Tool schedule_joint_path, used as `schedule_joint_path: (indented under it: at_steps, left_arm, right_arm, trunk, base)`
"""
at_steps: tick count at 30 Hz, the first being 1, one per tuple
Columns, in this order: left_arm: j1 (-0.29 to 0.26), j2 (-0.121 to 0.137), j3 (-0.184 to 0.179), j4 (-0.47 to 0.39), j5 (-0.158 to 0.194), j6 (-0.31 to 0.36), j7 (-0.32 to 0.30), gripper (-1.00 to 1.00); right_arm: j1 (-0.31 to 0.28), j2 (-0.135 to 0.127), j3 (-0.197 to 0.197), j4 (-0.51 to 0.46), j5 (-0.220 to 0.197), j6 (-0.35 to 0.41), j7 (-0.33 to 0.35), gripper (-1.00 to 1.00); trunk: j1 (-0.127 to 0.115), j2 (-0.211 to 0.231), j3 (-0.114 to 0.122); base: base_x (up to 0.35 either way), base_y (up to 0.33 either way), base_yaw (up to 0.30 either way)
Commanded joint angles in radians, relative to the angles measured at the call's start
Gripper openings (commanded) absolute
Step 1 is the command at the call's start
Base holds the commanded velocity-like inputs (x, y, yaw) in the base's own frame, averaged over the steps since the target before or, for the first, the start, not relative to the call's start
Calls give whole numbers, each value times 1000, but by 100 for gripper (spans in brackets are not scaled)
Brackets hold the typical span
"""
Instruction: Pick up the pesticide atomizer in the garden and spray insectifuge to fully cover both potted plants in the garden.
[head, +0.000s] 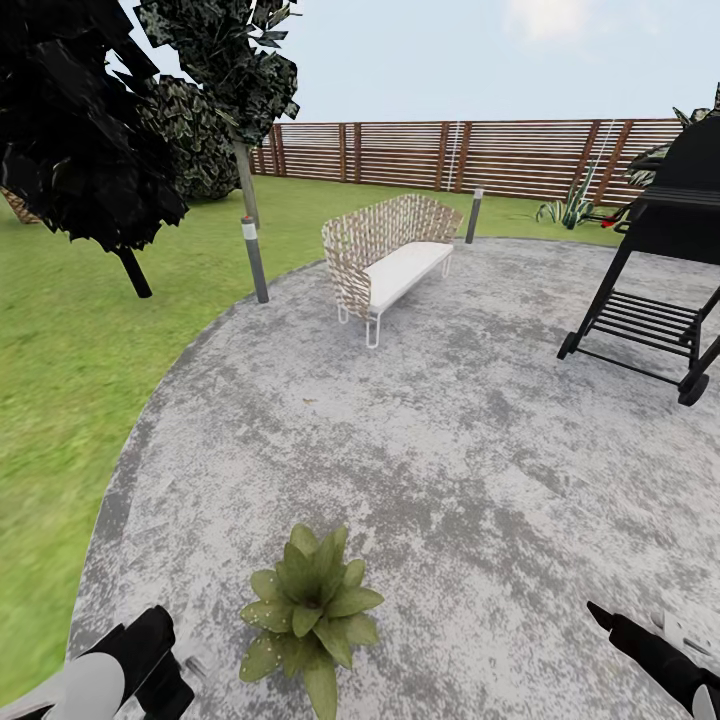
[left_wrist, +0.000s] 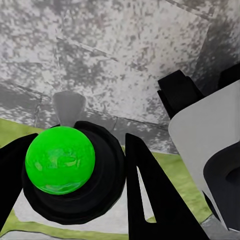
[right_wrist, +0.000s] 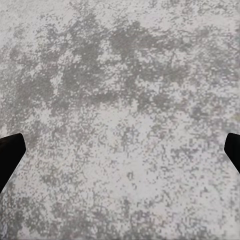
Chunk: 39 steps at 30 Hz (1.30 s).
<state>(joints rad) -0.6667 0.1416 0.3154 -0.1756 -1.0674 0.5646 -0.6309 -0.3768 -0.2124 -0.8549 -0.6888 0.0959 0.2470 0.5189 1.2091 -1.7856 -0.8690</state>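
Our left gripper (left_wrist: 75, 165) is clamping its black fingers (left_wrist: 150, 195) around the pesticide atomizer (left_wrist: 60, 160), whose bright green round body sits in a black collar with a grey nozzle tip pointing out over the grey paving (head: 450, 450). Our right gripper (right_wrist: 120, 150) is hanging over bare paving with its fingertips (right_wrist: 10, 150) spread wide apart, gripping nothing. We are looking down on one potted plant (head: 312, 608), a low green rosette, standing on the paving between our two arms, nearer the left one. Farther off we are seeing a wicker bench (head: 385, 255) with a white cushion, a black grill (head: 665, 250) at right, the lawn (head: 60, 330) at left and a brown slatted fence (head: 450, 152) behind.
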Motion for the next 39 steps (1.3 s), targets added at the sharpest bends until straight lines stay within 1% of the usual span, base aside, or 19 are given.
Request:
schedule_joint_path:
  at_steps: [1,4,7,9,11,19,24,25,28,30,31,32,33,34,36,37,39]
  left_arm:
    - [0,0,8,-2,-8,4,-6,-100]
    - [3,0,8,-1,-8,-2,-5,-100]
    - [32,0,8,-1,-7,-60,-2,-100]
    - [42,0,8,-1,-6,-79,6,-100]
    - [44,0,9,-2,-4,-84,8,-100]
    - [45,-2,14,-12,1,-86,10,-100]
    - [44,-4,13,-95,2,-80,0,-100]
    - [43,-6,13,-122,3,-78,-3,-100]
    - [37,-9,13,-144,3,-53,-17,-100]
    - [29,-11,13,-169,2,5,-78,-100]
    - [21,-14,12,-201,0,35,-141,-100]
    - [17,-16,11,-228,-3,48,-188,-100]
    - [14,-19,9,-273,-6,60,-254,-100]
    - [12,-22,4,-312,-9,67,-307,-100]
    - [8,-29,-8,-345,-22,82,-360,-100]
    - [0,-35,-15,-355,-35,95,-381,-100]
    - [-37,-49,-37,-368,-89,137,-435,-100]
  right_arm:
    - [-1,1,-6,-1,10,5,9,100]
    - [-1,1,-6,-1,10,5,9,100]
    - [-1,1,-6,-1,10,5,9,100]
    - [-1,1,-6,-1,10,5,9,100]
    - [-2,1,-6,-1,10,5,9,100]
    - [-1,1,-6,-1,10,5,9,100]
    - [-1,1,-6,-1,10,5,9,100]
    - [-1,1,-6,-1,10,5,9,100]
    - [-2,1,-7,-1,10,5,9,100]
    - [-2,1,-7,-1,10,5,9,100]
    - [-1,1,-7,-1,10,5,9,100]
    - [-2,1,-7,-1,9,5,9,100]
    - [-2,1,-7,-1,9,5,9,100]
    - [-1,1,-7,-1,9,5,9,100]
    - [-1,1,-7,-1,9,5,9,100]
    - [-1,1,-7,-1,9,5,9,100]
    - [-1,1,-7,-1,8,5,9,100]
  trunk:
    - [0,0,-1]
    - [0,0,-1]
    - [0,0,-1]
    - [0,0,-1]
    - [0,0,-1]
    - [0,0,-1]
    - [0,0,-1]
    - [0,0,-1]
    - [0,0,-1]
    - [0,0,-1]
    - [0,0,-1]
    - [0,0,-1]
    - [0,0,-1]
    - [0,0,-1]
    - [0,0,-1]
    - [0,0,-1]
    - [0,0,-1]
  base:
    - [0,0,0]
    - [0,0,0]
    - [0,0,0]
    - [0,0,0]
    - [0,0,0]
    - [0,0,0]
    - [0,0,0]
    - [0,0,0]
    - [0,0,0]
    - [0,0,0]
    - [0,0,0]
    - [0,0,0]
    - [0,0,0]
    - [0,0,0]
    - [0,0,0]
    - [0,0,0]
    - [0,0,0]
